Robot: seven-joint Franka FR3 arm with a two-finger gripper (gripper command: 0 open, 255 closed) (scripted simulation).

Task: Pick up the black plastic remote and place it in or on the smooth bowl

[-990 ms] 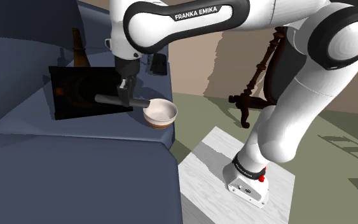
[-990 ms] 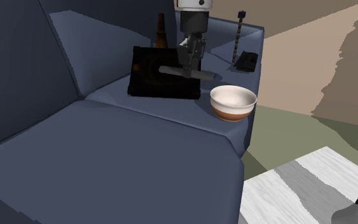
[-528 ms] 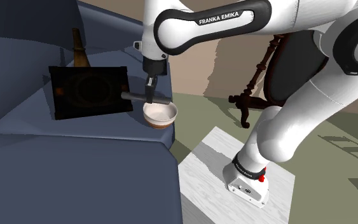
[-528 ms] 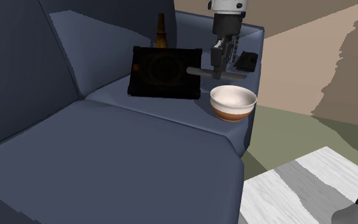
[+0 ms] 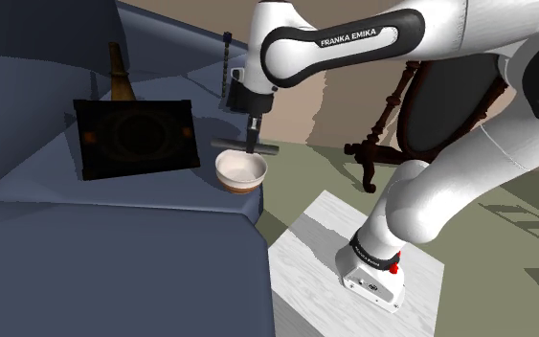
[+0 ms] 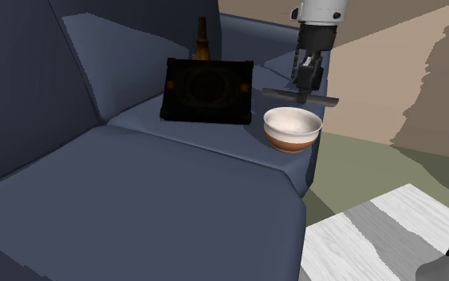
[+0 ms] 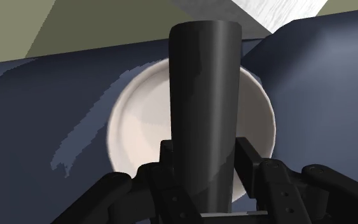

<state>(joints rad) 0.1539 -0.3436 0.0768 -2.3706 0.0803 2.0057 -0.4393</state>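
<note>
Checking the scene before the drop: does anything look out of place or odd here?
Nothing is spilled or broken. One oddity: the bowl sits at the corner of the sofa seat, close to its edge. The claw holds the remote just above the bowl.

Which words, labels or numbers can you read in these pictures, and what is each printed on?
"FRANKA EMIKA": white letters on the dark band of the arm, shoulder view.
Small lettering on the arm's foot: too small to read.
No text on the remote, the bowl or the black board.
</note>
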